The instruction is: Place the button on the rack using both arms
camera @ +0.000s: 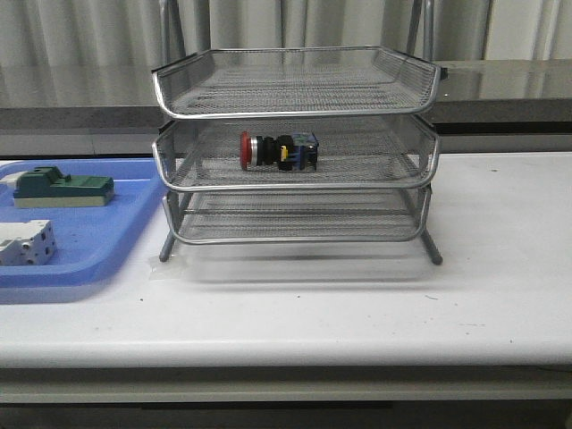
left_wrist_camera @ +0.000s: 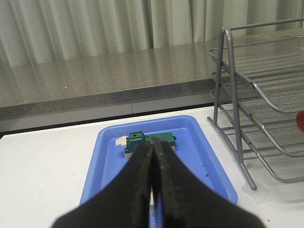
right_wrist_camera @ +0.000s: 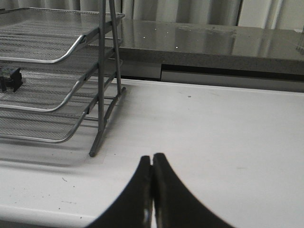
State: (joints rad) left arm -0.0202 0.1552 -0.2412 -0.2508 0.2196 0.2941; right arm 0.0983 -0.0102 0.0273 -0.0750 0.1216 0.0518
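The button [camera: 278,151], with its red head, silver collar and black body with yellow and blue parts, lies on its side in the middle tier of the silver wire-mesh rack [camera: 296,179]. A red sliver of it shows in the left wrist view [left_wrist_camera: 300,120], and its black end in the right wrist view [right_wrist_camera: 10,79]. My left gripper [left_wrist_camera: 152,145] is shut and empty above the blue tray [left_wrist_camera: 105,156]. My right gripper [right_wrist_camera: 152,158] is shut and empty over the white table, right of the rack [right_wrist_camera: 57,71]. Neither gripper shows in the front view.
A flat blue tray [camera: 89,241] lies left of the rack, holding a green block on a beige base [camera: 63,188] and a white blocky component [camera: 25,243]. A grey ledge and curtains run behind the table. The rack's thin legs [camera: 432,246] stand on the table.
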